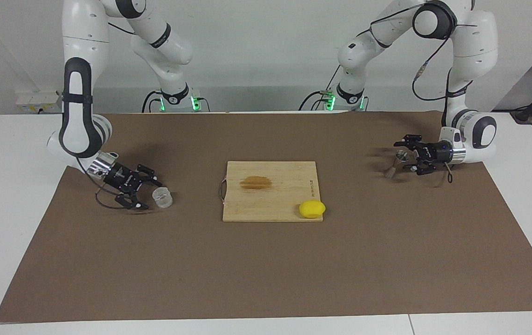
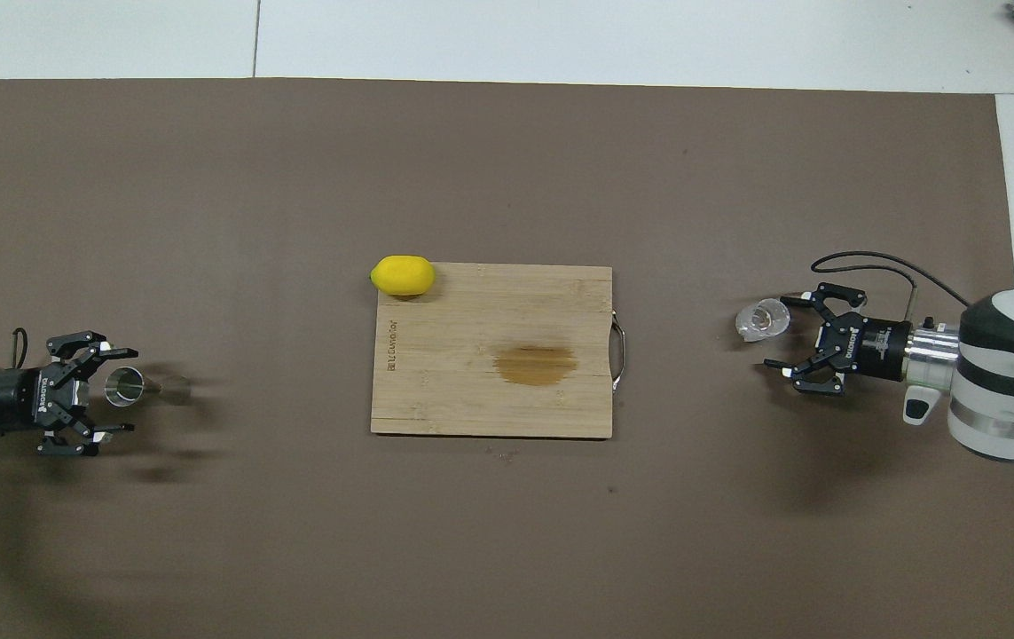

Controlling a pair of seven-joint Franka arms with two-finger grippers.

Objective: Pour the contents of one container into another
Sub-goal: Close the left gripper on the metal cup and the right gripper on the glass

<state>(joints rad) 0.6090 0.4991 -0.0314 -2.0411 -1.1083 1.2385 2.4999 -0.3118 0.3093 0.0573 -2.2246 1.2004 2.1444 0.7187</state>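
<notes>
Grippers sit at opposite table ends, ready to grab. Right gripper point(image 1: 145, 191) spread beside clear cup point(image 1: 162, 197); left gripper point(image 1: 410, 156), fingers apart, flanks metal jigger point(image 1: 397, 164) (neither held).

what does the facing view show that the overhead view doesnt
Only the facing view: both arms up to their bases, and the jigger side-on, standing upright. Only the overhead view: the jigger's open mouth. Both: clear cup by the open right end effector, open left end effector at the jigger, lemon on the cutting board.
</notes>
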